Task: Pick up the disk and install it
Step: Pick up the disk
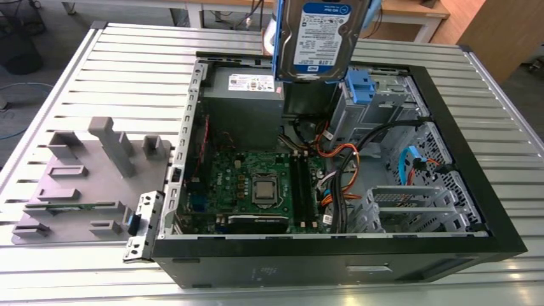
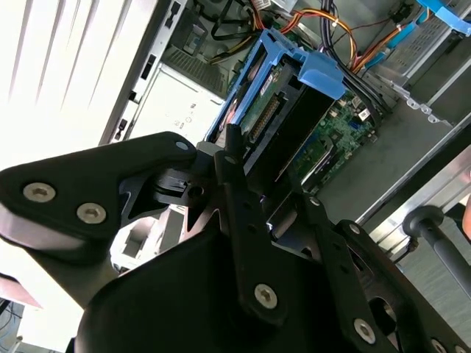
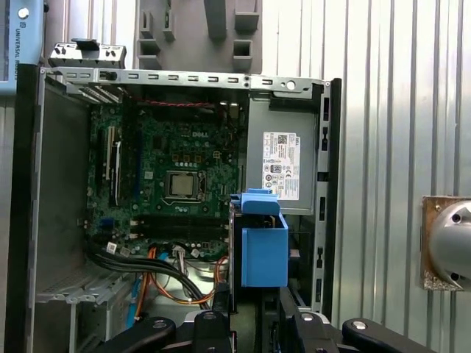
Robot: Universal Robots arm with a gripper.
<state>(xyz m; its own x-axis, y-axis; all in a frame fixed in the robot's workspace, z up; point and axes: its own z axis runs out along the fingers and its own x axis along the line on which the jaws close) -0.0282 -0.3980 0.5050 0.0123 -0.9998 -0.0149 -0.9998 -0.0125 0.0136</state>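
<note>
gripper (image 3: 254,318): I see it closed narrow, clamped on the disk (image 3: 263,254) at its blue edge.
disk (image 1: 322,38): upright, at 12 o'clock in the exterior view, above the open case (image 1: 340,262).

Below the tool (image 3: 254,323) lies a silvery surface (image 1: 102,76) of ribbed aluminium slats, running in long parallel grooves and glaring white under strong light along its edges. Beyond the tool, past the surface's far edge, stand wood-topped tables (image 1: 408,9) on white legs and a light wooden panel (image 1: 501,38). Off to one side a grey floor (image 1: 21,115) carries a dark round object (image 1: 17,54).
</note>
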